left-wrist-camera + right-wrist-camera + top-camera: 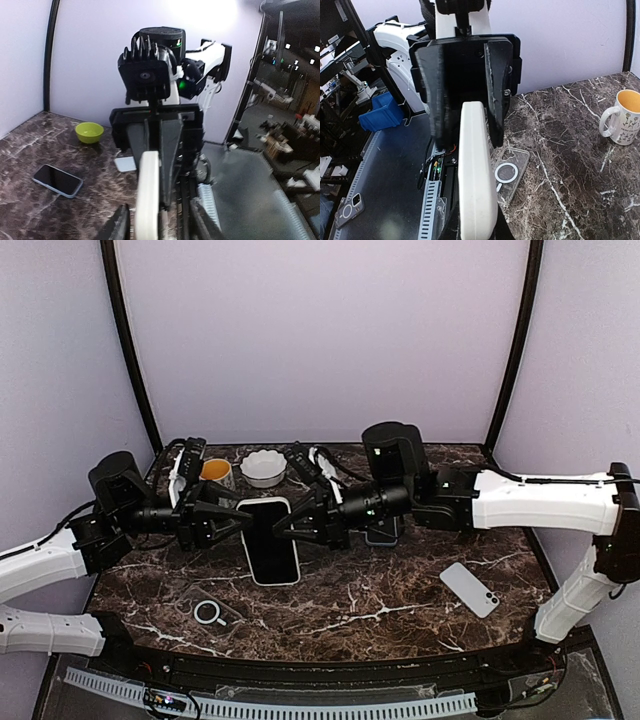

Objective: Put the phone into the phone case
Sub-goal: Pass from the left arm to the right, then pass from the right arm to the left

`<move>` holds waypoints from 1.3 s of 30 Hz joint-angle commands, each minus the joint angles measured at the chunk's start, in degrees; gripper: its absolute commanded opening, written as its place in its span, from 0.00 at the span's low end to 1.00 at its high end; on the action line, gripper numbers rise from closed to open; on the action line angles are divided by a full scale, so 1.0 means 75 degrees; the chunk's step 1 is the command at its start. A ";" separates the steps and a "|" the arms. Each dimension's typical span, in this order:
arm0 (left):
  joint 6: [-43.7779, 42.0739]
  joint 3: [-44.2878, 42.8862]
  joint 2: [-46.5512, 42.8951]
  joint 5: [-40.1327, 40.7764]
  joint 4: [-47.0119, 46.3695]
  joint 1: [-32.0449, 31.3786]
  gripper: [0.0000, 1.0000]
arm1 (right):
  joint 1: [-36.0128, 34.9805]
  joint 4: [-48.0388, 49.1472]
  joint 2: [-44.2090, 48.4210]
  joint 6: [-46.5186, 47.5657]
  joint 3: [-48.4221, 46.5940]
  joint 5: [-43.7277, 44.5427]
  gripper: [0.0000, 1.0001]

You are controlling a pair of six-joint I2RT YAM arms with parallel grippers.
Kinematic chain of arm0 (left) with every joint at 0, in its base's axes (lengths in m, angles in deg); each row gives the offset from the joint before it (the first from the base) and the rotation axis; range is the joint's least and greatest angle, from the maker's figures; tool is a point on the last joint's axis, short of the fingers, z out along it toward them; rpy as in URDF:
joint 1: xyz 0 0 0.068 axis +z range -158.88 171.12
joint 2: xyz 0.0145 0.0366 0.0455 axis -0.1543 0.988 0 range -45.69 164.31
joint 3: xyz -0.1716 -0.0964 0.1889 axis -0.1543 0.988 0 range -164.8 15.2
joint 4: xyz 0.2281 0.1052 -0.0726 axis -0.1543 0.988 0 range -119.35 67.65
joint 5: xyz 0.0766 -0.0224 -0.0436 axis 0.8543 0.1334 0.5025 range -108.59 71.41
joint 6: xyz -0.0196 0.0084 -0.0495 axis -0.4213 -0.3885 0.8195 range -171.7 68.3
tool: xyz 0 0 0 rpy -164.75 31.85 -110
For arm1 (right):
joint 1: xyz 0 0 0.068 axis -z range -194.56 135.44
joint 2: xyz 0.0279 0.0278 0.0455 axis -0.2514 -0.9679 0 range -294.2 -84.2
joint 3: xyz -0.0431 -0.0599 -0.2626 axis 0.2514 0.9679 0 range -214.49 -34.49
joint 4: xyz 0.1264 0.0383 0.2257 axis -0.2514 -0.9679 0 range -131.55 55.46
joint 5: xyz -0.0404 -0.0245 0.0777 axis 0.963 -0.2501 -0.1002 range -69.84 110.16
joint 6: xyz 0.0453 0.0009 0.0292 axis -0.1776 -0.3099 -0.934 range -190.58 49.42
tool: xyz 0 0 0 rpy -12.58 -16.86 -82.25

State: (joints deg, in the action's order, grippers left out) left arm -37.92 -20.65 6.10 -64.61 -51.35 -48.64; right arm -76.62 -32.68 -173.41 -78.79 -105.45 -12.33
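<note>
Spanning the gap between both arms at the centre of the top view, the white-edged phone [270, 545] shows its dark screen to the camera. The right gripper [284, 531] pinches its right edge, narrow, with fingers pressed on both faces. The left gripper [243, 523] straddles the opposite edge, its jaws partly spread, with gaps either side in its own wrist view. The clear phone case [210, 612] lies flat on the marble table [380, 615] at lower left of the frame, well apart from the phone.
</note>
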 commanded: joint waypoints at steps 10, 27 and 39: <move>0.0224 -0.0121 0.0386 -0.0512 -0.0797 -0.0070 0.36 | 0.0271 0.1495 0.0932 -0.0162 0.0075 -0.0463 0.00; 0.0161 -0.0079 0.0379 -0.0535 -0.0836 -0.0380 0.00 | 0.0311 0.1287 0.0512 -0.0452 0.0004 -0.0289 0.31; 0.0238 0.0073 0.0192 -0.0312 -0.1116 -0.0363 0.00 | 0.0341 0.1340 0.0177 -0.1156 0.0499 -0.0818 0.17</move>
State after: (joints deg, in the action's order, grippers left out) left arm -35.97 -19.89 9.62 -66.51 -54.98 -51.22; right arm -74.44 -24.35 -170.85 -85.83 -102.76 -17.40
